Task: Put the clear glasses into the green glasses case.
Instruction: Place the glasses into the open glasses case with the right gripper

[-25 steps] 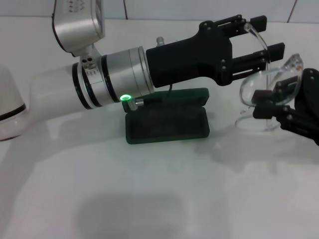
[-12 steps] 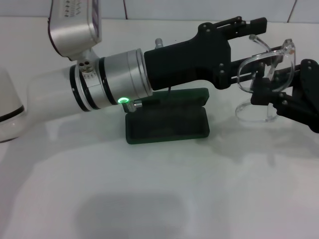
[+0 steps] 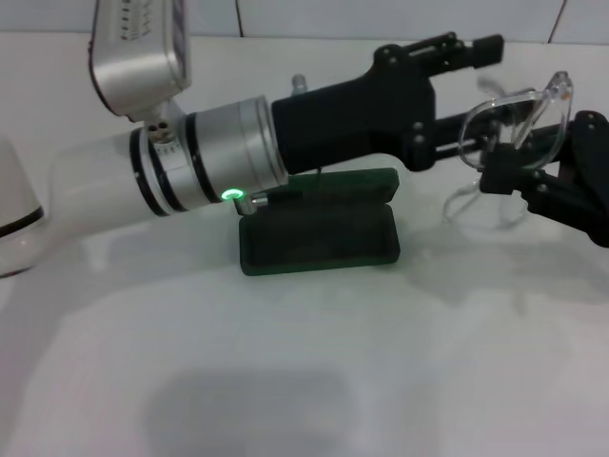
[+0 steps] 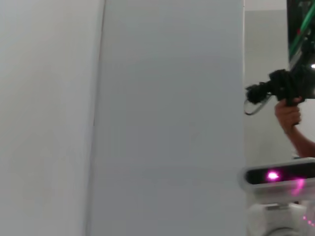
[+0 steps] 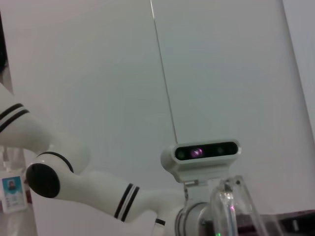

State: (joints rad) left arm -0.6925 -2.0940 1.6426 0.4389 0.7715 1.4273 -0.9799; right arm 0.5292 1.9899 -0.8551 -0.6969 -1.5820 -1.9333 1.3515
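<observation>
The clear glasses (image 3: 521, 109) hang in the air at the right of the head view, lens tilted up, with my right gripper (image 3: 502, 171) shut on their middle. My left arm reaches across from the left, and its gripper (image 3: 481, 88) stands open right beside the glasses, with one clear arm passing between its fingers. The green glasses case (image 3: 319, 238) lies open on the white table below the left arm, its lid (image 3: 357, 184) propped up behind. A clear piece of the glasses (image 5: 229, 206) shows in the right wrist view.
The white table (image 3: 285, 381) spreads in front of the case. A white rounded base (image 3: 14, 205) stands at the far left edge. In the left wrist view there is a wall and a person's hand (image 4: 288, 115) holding a black device.
My right gripper has moved the glasses a little toward the left gripper's fingers. The left arm has shifted only slightly.
</observation>
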